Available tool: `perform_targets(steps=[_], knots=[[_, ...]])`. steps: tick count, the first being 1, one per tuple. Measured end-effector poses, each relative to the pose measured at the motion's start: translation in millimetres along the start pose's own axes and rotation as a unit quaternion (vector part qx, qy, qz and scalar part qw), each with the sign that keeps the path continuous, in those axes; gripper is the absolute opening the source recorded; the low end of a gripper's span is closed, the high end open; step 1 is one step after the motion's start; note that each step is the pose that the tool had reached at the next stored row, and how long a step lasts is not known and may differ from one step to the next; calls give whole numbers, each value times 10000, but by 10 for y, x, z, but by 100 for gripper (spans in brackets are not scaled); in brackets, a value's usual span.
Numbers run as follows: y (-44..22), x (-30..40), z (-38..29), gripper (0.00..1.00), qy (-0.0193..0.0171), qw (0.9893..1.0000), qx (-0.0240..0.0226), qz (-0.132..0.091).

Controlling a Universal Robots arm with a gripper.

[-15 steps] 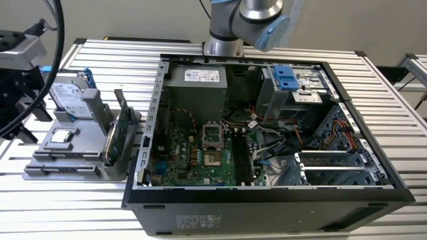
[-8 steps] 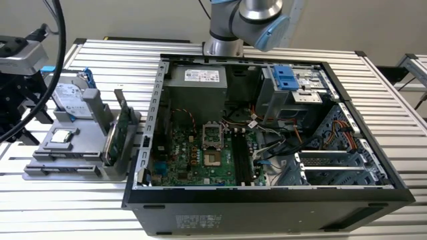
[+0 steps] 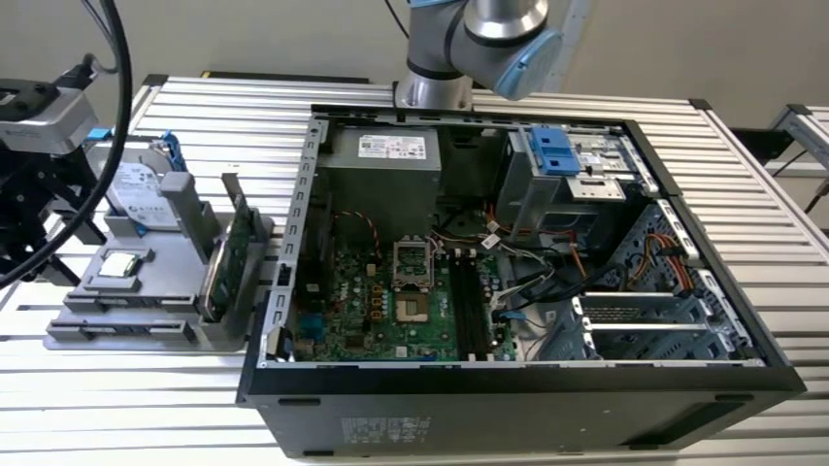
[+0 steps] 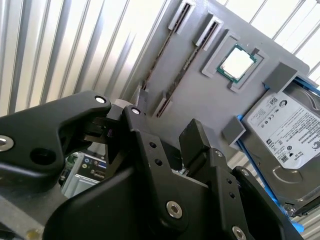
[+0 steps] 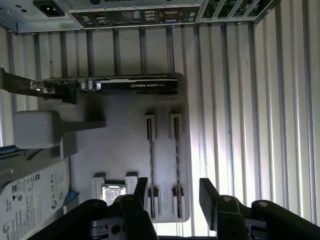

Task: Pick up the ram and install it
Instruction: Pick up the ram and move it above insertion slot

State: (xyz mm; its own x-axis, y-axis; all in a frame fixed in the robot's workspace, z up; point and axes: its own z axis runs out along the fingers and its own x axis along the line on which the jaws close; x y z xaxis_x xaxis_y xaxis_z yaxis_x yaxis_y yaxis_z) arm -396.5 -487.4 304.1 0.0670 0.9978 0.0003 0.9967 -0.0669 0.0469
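**Item:** ram (image 5: pixel 177 160), one thin memory stick.

**Location:** it stands on edge in a slot of the grey parts holder (image 5: pixel 115 135), below the pincer (image 5: pixel 174 182) and in line with the gap between its fingers (image 5: pixel 141 195). Nothing touches it. A like stick (image 5: pixel 151 160) appears to fill the parallel slot just beside it, nearer one finger.

**Orientation:** thin edge up. The long axis lies level along the slats of the worktop (image 5: pixel 240 125), crosswise to the line joining the two fingers. One end points toward the computer case (image 5: pixel 135 15), beyond the fingertips.

**Pincer:** spread wide and empty, hovering above the holder.

**Also on the holder:** graphics card (image 5: pixel 135 86), processor (image 5: pixel 112 192) and hard drive (image 5: pixel 30 200), all off to one side of the pincer.

**Step, as judged:** approach for the pick. Nothing is lifted and installing has not begun.

**Next move, as judged:** it calls for centring on one stick only. The fingers must come down on either flat face, clear of the neighbouring stick, and close across the board's thickness.
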Motion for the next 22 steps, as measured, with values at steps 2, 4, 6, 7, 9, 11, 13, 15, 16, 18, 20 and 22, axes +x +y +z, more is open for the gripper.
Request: perform_targets(steps=[2, 4, 6, 7, 9, 11, 13, 15, 16, 18, 20, 22], knots=[[0, 0, 1, 100, 0, 10000, 0, 0], [0, 0, 3, 100, 1, 10000, -1, 0], [0, 0, 5, 100, 1, 10000, -1, 0], [0, 0, 9, 100, 2, 10000, -2, 0], [-1, 0, 17, 100, 1, 10000, -1, 0], [-1, 0, 26, 100, 1, 10000, -1, 0], [-2, 0, 35, 100, 1, 10000, -1, 0], [-2, 0, 42, 100, 0, 10000, 0, 0], [-2, 0, 45, 100, 1, 10000, -1, 0], [-2, 0, 52, 100, 1, 10000, -1, 0], [-2, 0, 58, 100, 1, 10000, -1, 0], [-3, 0, 65, 100, 1, 10000, -1, 0]])
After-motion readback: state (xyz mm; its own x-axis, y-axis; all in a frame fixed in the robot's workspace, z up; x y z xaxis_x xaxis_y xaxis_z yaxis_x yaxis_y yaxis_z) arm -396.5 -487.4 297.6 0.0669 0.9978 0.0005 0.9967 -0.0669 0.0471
